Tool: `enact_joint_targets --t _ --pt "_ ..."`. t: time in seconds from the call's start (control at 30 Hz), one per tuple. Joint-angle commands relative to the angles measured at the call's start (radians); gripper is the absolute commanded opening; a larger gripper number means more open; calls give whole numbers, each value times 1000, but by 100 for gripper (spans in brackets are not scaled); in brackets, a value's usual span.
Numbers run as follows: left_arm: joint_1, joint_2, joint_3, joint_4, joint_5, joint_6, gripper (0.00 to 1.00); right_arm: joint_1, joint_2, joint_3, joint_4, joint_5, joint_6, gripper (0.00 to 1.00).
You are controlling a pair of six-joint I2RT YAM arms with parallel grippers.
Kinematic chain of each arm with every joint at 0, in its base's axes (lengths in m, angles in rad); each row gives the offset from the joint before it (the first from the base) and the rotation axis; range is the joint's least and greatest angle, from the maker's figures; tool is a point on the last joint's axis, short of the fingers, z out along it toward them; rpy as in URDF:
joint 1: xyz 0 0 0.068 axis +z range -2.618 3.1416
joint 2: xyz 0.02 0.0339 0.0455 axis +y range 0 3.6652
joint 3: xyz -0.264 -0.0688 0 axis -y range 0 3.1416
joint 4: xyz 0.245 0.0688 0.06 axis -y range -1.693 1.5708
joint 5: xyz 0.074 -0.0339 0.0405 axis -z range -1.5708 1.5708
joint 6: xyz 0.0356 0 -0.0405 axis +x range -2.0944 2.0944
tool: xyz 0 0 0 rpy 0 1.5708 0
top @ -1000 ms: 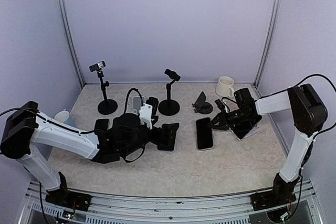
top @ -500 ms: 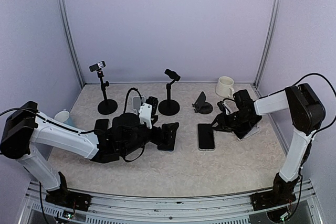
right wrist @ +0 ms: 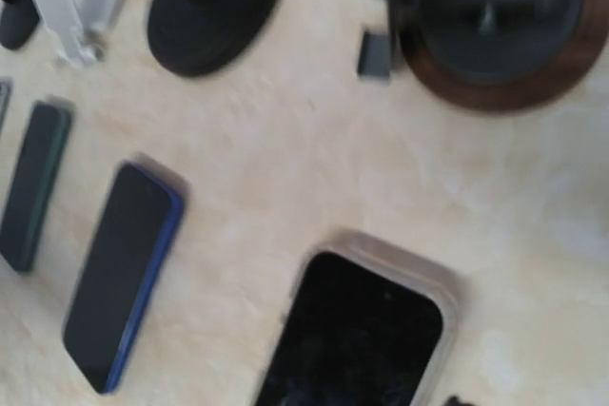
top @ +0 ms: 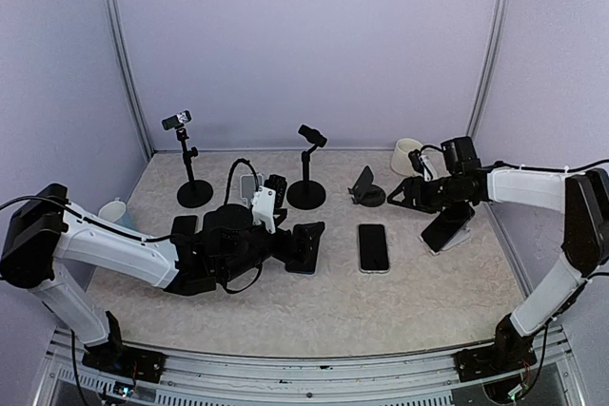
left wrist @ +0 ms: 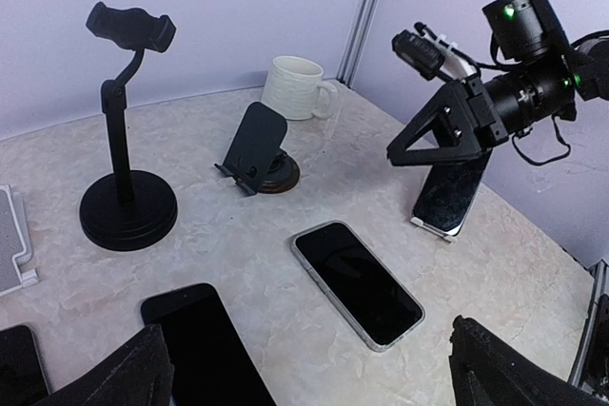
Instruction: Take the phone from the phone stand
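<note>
The phone (top: 373, 247), black-screened in a clear case, lies flat on the table by itself; it also shows in the left wrist view (left wrist: 357, 282) and the right wrist view (right wrist: 357, 339). The small black phone stand (top: 366, 187) with its brown round base (right wrist: 495, 26) stands bare behind it. My right gripper (top: 400, 202) hovers above the table to the right of the stand, open and holding nothing. My left gripper (top: 297, 240) hovers above the table's middle, jaws wide open, with only its fingertips (left wrist: 124, 377) showing in its own view.
A second phone (top: 447, 228) leans on a white holder under my right arm. A white mug (top: 408, 156) sits at the back right. Two tall black clamp stands (top: 306, 192) (top: 194, 192) rise at the back. A blue-edged phone (right wrist: 124, 273) lies by my left gripper.
My right gripper opened and let go of the phone, which now lies flat. It then rose and drew back to the right. The left arm stayed still.
</note>
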Motion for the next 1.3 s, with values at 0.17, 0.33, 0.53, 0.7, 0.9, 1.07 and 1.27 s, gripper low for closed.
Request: enact_joint_targets --t 0.17,0.33,0.53,0.7,0.9,1.07,1.27 --pt "3 0 -1 33 11 18 99 -39 -278 -55 -77 146 27 86" --pt "4 -6 -3 33 8 19 99 -139 -402 -149 -62 125 94 87" --pt "3 -4 -4 40 8 21 99 -197 -476 -213 -133 152 152 100" --pt "4 -5 -4 41 4 18 99 -223 -520 -294 -164 171 210 100" --pt "3 -6 -8 41 -7 14 99 -224 -498 -356 -168 220 261 100" --pt "3 -2 -3 41 0 15 99 -225 -462 -412 -84 234 272 100" --pt "3 -5 -4 39 -3 18 99 -225 -386 -449 1 314 252 100"
